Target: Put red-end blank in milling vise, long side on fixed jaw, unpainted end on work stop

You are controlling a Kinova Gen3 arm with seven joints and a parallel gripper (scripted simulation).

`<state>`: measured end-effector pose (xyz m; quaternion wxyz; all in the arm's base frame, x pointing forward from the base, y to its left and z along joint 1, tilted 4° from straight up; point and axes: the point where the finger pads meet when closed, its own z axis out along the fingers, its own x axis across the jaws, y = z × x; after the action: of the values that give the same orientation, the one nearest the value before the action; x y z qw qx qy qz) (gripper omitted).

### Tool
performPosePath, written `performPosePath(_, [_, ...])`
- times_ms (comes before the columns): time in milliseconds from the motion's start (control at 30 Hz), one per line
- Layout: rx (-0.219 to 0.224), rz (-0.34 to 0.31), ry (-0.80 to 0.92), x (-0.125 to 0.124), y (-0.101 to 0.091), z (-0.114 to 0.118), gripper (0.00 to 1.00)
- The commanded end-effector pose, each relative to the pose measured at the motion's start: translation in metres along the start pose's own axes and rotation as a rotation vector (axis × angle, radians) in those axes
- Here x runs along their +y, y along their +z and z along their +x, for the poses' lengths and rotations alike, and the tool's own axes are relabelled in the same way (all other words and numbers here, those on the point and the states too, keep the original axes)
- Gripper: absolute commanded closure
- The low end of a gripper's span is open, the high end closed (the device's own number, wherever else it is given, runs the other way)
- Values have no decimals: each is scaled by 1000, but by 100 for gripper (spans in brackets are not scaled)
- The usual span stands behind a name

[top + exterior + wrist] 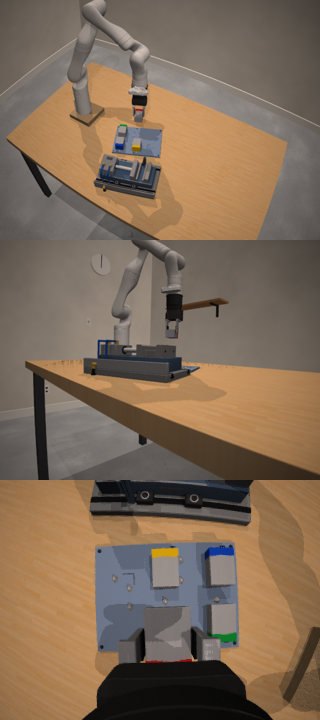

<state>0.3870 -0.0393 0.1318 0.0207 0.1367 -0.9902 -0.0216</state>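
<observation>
My gripper (138, 112) (172, 332) (167, 638) is shut on the grey blank with the red end (138, 118) (170, 333) (167, 630) and holds it high above the plate (157, 134) (107, 630). Its red end points to the robot's side, at the bottom of the wrist view. The yellow-ended blank (136, 142) (165, 572), the blue-ended blank (119, 141) (220, 570) and the green-ended blank (122, 131) (221, 620) lie apart on the plate. In the vise, the moving jaw (133, 169) and the fixed jaw (147, 172) stand apart with nothing seen between them.
The vise base (124, 190) (129, 370) (170, 515) stands just beyond the plate from the robot. Blue hoses (108, 174) (106, 349) rise at its hose block. A dark upright post (144, 161) stands by the jaws on the plate side. Small pegs stick up from the plate.
</observation>
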Motion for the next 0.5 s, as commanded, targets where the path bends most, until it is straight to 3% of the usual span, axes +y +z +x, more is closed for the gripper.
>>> performPosePath(0, [0, 0, 0, 0, 0, 0, 100])
performPosePath(467, [0, 0, 0, 0, 2, 1, 100])
